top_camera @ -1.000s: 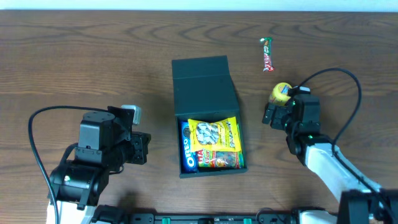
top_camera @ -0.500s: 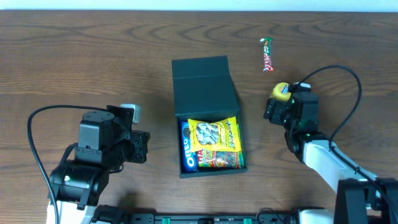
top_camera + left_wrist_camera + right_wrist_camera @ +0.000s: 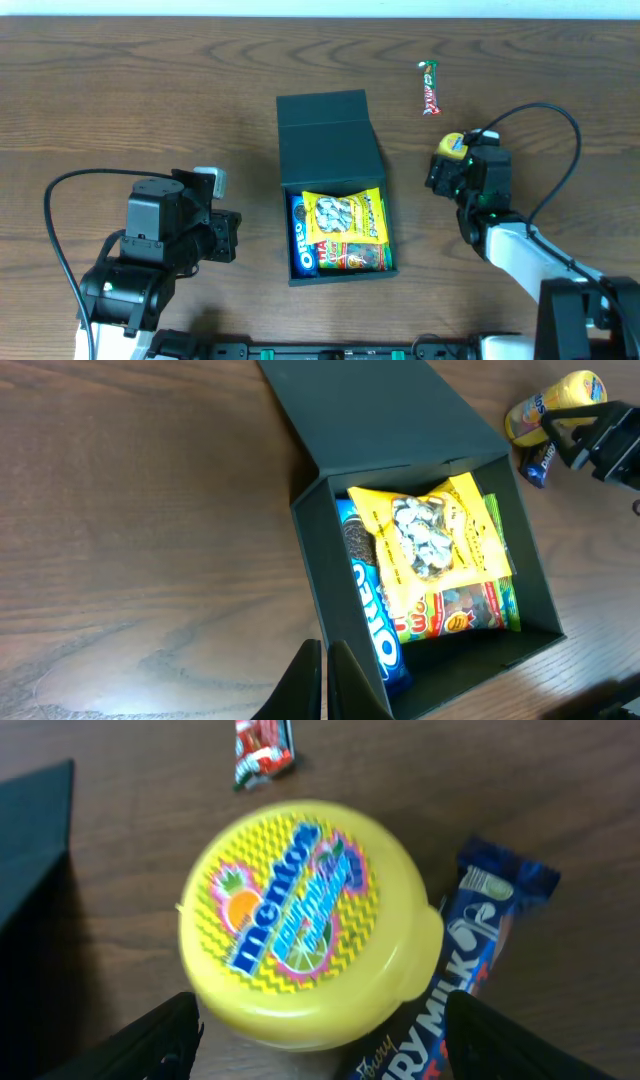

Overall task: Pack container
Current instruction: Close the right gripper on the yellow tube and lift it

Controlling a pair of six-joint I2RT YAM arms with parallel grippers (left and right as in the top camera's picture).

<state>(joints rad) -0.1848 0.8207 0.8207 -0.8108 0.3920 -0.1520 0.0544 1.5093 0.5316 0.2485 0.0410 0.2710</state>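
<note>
The left fingers (image 3: 303,685) are pressed together; the right fingers (image 3: 165,1040) are spread around a yellow tub (image 3: 300,920) near the container (image 3: 330,135).

Snack packets (image 3: 345,232) in the container (image 3: 325,125) — mint tub (image 3: 452,147) to its right, candy bar (image 3: 429,88) farther back

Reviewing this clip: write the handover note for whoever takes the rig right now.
Left gripper: shut, empty, parked left of the container.
Right gripper: open, straddling the yellow Mentos tub, not gripping yet.
Done: container lid open; Oreo pack and yellow snack packet inside.
Left: the tub, Dairy Milk bar beside it, red candy bar farther back.
</note>
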